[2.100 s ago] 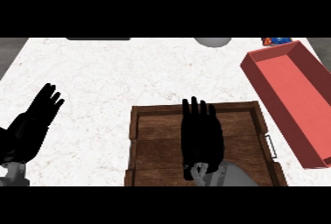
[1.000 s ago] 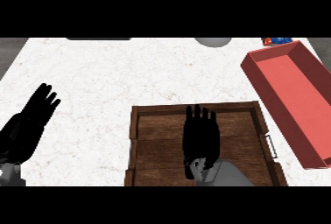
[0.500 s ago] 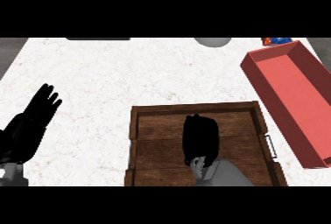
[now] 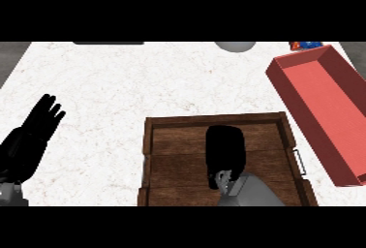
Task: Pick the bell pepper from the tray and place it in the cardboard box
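Right hand (image 4: 225, 147): palm down over the middle of the wooden tray (image 4: 214, 119), grey forearm entering from the lower edge. Fingers bent downward and tucked, so the hand reads as a short rounded black shape, closed as if round something beneath it. Bell pepper: hidden under this hand, no part of it shows, and contact cannot be seen directly. Tray sits on the white marbled tabletop (image 4: 143, 77). Cardboard box (image 4: 325, 111): reddish, long, lying at an angle just right of the tray, apart from the hand. Left hand (image 4: 32, 135): resting at the left edge, fingers straight, touching nothing.
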Robot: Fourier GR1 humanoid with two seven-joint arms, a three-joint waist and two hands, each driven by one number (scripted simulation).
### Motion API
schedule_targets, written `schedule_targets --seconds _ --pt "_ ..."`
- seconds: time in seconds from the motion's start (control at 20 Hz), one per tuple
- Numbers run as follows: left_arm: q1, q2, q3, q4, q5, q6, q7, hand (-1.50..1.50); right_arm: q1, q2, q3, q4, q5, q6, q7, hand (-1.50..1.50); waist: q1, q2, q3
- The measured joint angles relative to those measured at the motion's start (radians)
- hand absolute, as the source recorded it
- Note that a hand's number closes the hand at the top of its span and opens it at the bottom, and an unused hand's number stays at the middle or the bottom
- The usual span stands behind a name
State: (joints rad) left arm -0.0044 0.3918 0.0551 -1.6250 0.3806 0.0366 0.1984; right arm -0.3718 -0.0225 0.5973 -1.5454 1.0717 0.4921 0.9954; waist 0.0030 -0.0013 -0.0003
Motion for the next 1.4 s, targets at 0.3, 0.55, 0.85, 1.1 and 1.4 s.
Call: schedule_targets --seconds 0.3,0.55,0.85,1.1,1.4 --pt "-0.024 -0.018 -0.008 -0.006 -0.018 0.010 0.021 0.00 -0.111 -0.005 -0.240 0.161 -0.077 -0.054 -0.115 1.50 0.009 0.006 0.001" --pt "-0.036 -0.034 -0.005 0.021 -0.026 -0.003 0.008 0.00 -0.236 -0.045 -0.385 0.366 -0.098 -0.163 -0.226 1.50 0.011 0.007 0.001" --pt "-0.034 -0.032 0.017 0.010 -0.030 -0.018 0.026 0.00 -0.340 -0.060 -0.422 0.393 -0.057 -0.219 -0.242 1.50 0.007 0.003 0.000" --pt "-0.026 -0.040 0.023 -0.006 -0.037 -0.007 0.043 0.00 -0.407 -0.061 -0.405 0.250 -0.016 -0.195 -0.180 1.50 -0.001 -0.002 0.000" --pt "0.002 -0.042 0.023 -0.039 -0.048 -0.009 0.052 0.00 -0.500 -0.088 -0.424 0.087 0.059 -0.161 -0.070 1.50 -0.005 -0.005 0.000"
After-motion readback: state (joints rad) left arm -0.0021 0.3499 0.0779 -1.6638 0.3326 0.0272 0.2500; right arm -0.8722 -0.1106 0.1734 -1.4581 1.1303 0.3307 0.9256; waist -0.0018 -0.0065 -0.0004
